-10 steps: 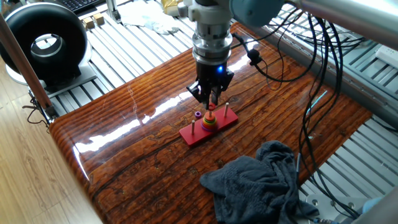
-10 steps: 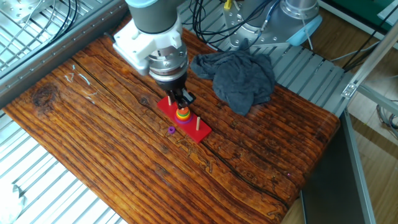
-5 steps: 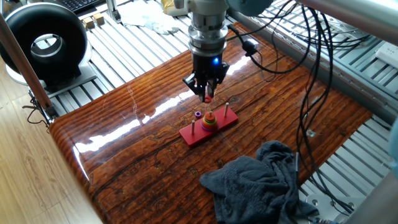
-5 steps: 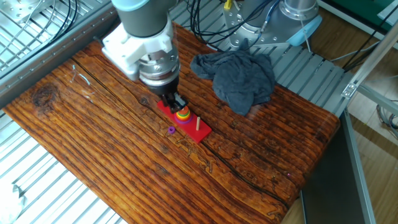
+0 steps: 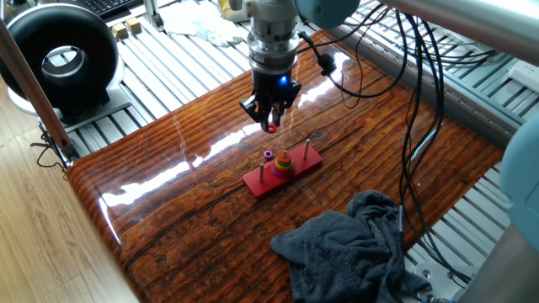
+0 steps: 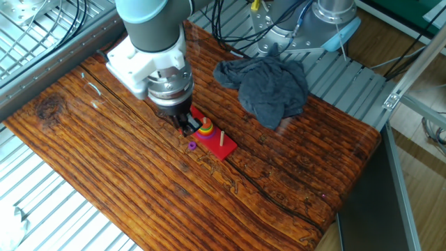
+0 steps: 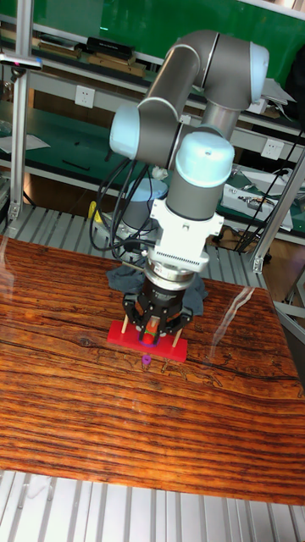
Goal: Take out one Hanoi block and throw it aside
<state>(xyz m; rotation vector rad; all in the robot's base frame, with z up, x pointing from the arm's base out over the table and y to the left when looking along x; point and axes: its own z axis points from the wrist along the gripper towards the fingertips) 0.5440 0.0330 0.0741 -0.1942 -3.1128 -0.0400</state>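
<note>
Table [image 5: 168, 194]: wood, strongly grained, glossy varnish with glare streaks. Cloth [image 5: 354, 244] on table: dark grey fabric, matt, crumpled. Base [image 5: 261, 181] on table: red, smooth, looks plastic. Frame [image 5: 160, 67] around table: ribbed bare metal.

The grey UR5 arm points straight down, its black two-finger gripper [image 5: 271, 124] pinched together above the table.

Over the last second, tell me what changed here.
The end effector, shut on the Hanoi block, carried it sideways and slightly down, away from the red base. The small purple ring and grey cloth stayed put.
</note>
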